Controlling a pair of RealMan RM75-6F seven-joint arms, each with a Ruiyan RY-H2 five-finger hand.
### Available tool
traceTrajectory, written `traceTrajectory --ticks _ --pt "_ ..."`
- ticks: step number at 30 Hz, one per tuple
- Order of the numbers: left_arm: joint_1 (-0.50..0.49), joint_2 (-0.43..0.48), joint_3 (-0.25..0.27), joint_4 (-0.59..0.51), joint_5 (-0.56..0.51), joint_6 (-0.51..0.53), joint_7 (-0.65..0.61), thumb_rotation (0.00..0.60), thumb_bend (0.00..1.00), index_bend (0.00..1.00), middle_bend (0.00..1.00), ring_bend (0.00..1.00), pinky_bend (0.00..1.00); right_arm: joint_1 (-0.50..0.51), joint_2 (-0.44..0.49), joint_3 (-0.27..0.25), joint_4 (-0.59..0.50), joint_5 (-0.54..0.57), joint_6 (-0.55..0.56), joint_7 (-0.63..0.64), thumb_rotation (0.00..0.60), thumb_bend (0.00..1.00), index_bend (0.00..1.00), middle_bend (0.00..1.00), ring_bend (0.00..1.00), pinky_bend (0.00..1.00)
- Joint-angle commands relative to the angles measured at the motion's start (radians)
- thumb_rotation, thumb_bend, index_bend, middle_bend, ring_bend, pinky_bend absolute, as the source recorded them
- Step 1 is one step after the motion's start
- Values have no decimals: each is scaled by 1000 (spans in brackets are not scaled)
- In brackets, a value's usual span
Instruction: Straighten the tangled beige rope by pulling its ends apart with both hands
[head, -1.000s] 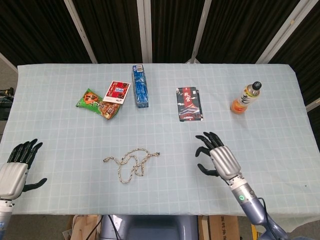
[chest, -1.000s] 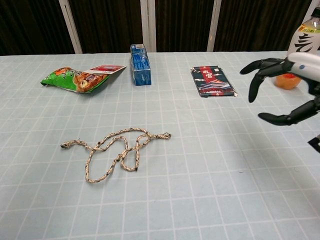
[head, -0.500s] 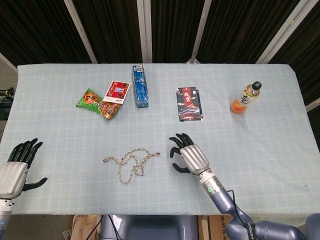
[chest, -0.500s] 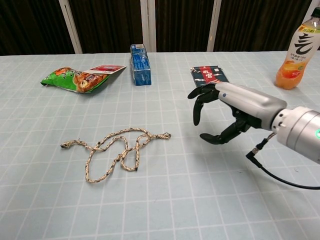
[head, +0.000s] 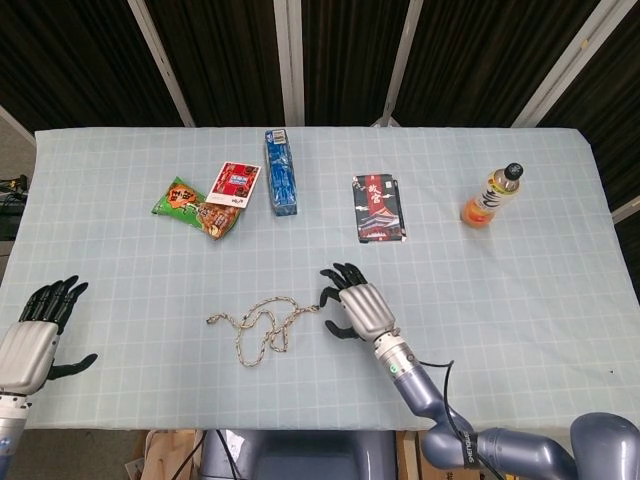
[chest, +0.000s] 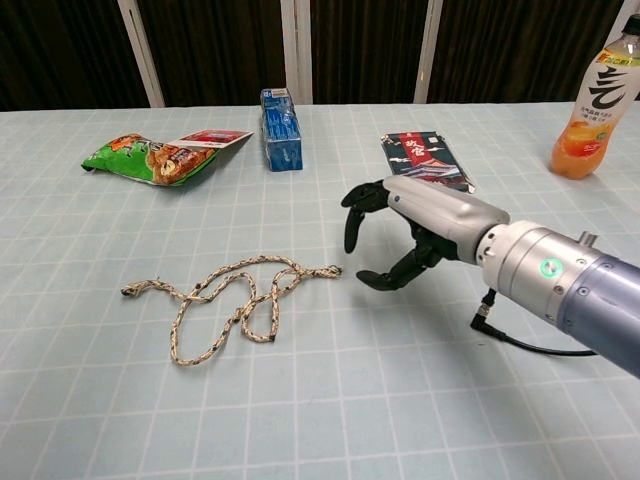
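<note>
One hand has done all the moving: the right hand (head: 352, 305) has swept leftward across the lower middle of the frame over the past second, from well to the right of the beige rope (head: 262, 326) to just beside its right end, while the left hand (head: 32, 333) has stayed parked at the lower left edge of the head view. That puts the reach for the first rope end nearly complete; judging by this, the grasp itself is not yet made, and the far end at the left of the tangle has no hand near it.

In the chest view the right hand (chest: 400, 236) hovers low over the table, fingers spread and curled downward, thumb set apart beneath them, holding nothing. Its fingertips (chest: 349, 240) sit just right of the rope (chest: 225, 298), apparently not touching. The left hand lies wide, fingers extended, also empty. The rope rests in loose loops at lower centre.
</note>
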Motion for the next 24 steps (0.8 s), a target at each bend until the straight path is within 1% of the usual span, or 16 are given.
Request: traceTrajectory --ticks 1,3,9,16,20,24 --pt "-1 -1 -1 -1 -1 -2 -2 600 0 0 0 0 0 14 -17 8 10 15 -4 -10 600 348 399 172 0 0" --pt "-3 -1 0 -1 -1 -4 -3 600 0 0 0 0 0 23 -27 9 18 25 -7 -22 600 349 385 172 0 0" --pt "-6 0 -1 -1 -3 -9 -13 600 0 0 0 0 0 46 -62 19 49 59 -15 -42 600 348 387 172 0 0" --pt "-9 2 -2 2 -8 -14 -27 600 0 0 0 0 0 70 -106 30 98 88 -17 -51 600 348 488 172 0 0" --pt "-9 3 -2 2 -7 -15 -33 600 0 0 0 0 0 81 -127 35 123 95 -16 -47 600 348 518 172 0 0" --pt "-9 5 -1 4 -9 -17 -35 600 0 0 0 0 0 90 -139 39 143 99 -17 -45 600 342 523 172 0 0"
